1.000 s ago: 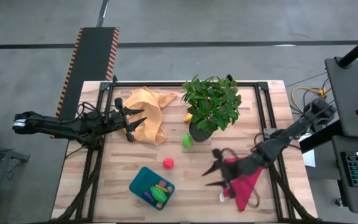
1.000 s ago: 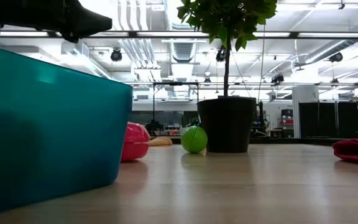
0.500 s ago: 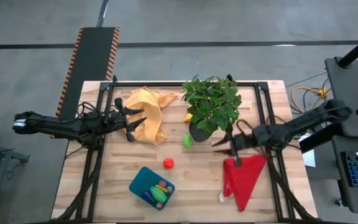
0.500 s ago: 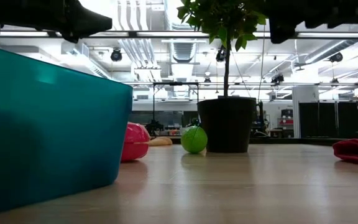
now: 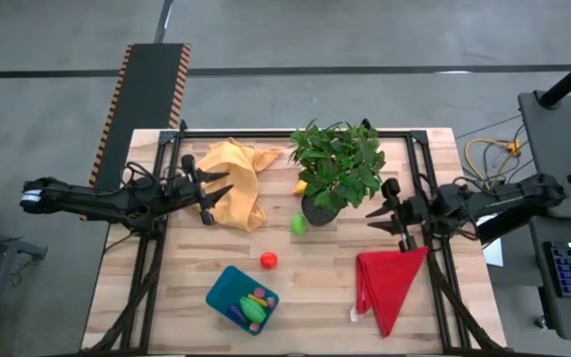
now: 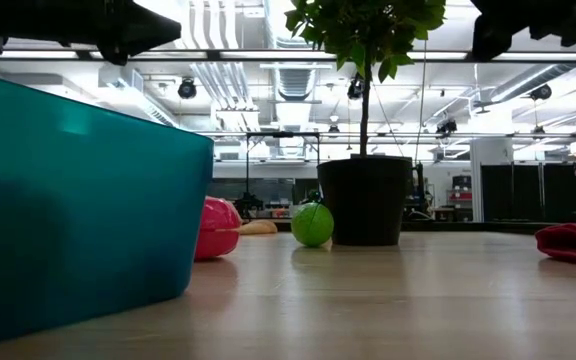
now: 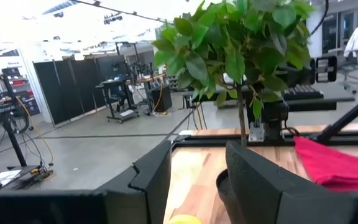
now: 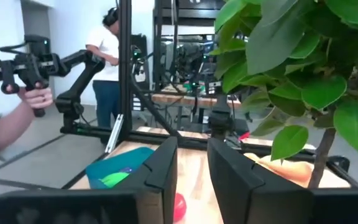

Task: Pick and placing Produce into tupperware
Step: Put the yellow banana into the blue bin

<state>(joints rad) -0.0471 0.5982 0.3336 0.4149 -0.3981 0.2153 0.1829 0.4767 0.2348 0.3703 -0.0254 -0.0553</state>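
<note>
No text, label, brand, number or sign can be read in any view; no lettering is shown on the table, the arms or the objects; background markings are too small to be made out.

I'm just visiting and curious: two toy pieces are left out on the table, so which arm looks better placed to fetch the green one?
Probably the right. The right gripper, open and empty, hovers beside the potted plant, nearer the green ball. The left gripper waits over the orange-yellow cloth, farther off.
</note>
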